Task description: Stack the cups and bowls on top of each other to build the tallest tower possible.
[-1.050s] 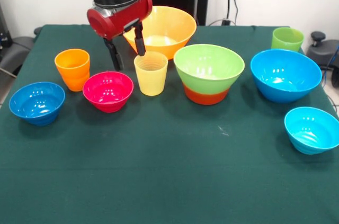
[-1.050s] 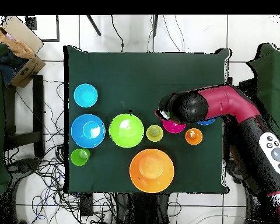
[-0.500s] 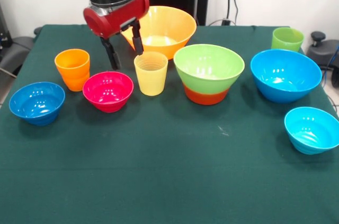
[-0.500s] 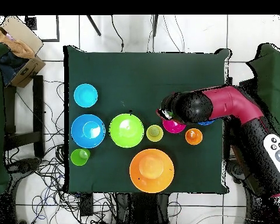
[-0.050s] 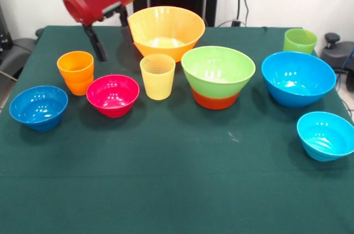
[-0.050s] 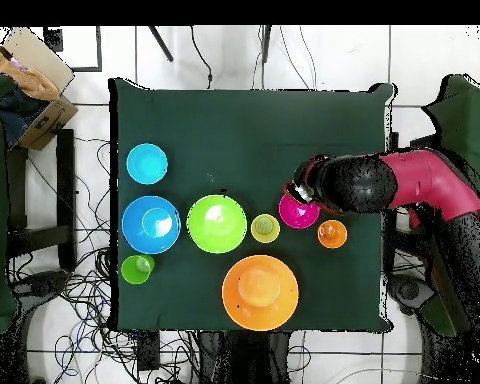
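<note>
Nearest to us on the green table (image 5: 177, 190), a small cyan bowl (image 5: 326, 135) sits at the right edge and a small dark blue bowl (image 5: 38, 107) sits at the left edge, both upright and well apart, with bare cloth between them.

One row back, from left to right, we see an orange cup (image 5: 76, 72), a magenta bowl (image 5: 113, 95) just beside it, a pale yellow cup (image 5: 157, 76), and then the low tower: a light green bowl (image 5: 218, 71) nested in an orange-red bowl (image 5: 215, 100), of which only the base band shows. The yellow cup stands on the cloth on its own, between the magenta bowl and the tower, touching neither. Right of the tower sits a big blue bowl (image 5: 297, 78), close but apart.

Farther back, a big yellow-orange bowl (image 5: 166, 32) stands behind the yellow cup and the tower, and a light green cup (image 5: 300, 40) stands alone near the far right corner, behind the blue bowl.

The gripper (image 5: 110, 35) hangs high above the left part of the table, by the magenta bowl and nearer to us than the orange cup. Its two dark fingers (image 5: 95, 42) are spread apart and grasp nothing; both hang well above the cups and bowls. From above, the arm (image 6: 424, 185) covers the dark blue bowl, and its head sits beside the magenta bowl (image 6: 298, 211).

Cables lie on the floor around the table, and a cardboard box (image 6: 34, 85) sits off one corner.
</note>
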Controlling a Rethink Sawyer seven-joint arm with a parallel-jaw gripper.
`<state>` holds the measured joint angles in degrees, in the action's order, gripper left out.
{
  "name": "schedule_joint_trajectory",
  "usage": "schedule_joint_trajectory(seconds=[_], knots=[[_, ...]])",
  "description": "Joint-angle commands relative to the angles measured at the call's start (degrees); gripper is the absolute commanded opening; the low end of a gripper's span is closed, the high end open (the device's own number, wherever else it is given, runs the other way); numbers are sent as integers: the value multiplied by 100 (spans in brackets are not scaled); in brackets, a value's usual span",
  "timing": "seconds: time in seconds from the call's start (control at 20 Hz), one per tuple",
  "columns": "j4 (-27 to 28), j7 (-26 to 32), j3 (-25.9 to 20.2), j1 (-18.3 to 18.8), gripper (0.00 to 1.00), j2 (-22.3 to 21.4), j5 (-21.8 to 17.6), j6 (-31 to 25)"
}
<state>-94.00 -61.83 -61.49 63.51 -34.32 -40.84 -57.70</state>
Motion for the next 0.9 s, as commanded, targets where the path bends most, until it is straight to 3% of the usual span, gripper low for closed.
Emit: schedule_joint_trajectory(seconds=[0.05,0.35,0.6,0.75,0.9], knots=[[-276,2103,-6,-20,100,12,-299,-303],[-197,1491,361,-430,100,195,-511,-112],[273,1065,415,-785,100,619,-94,-192],[733,-63,733,-1476,100,779,-89,33],[1401,-1075,1160,-2287,100,723,-65,-238]])
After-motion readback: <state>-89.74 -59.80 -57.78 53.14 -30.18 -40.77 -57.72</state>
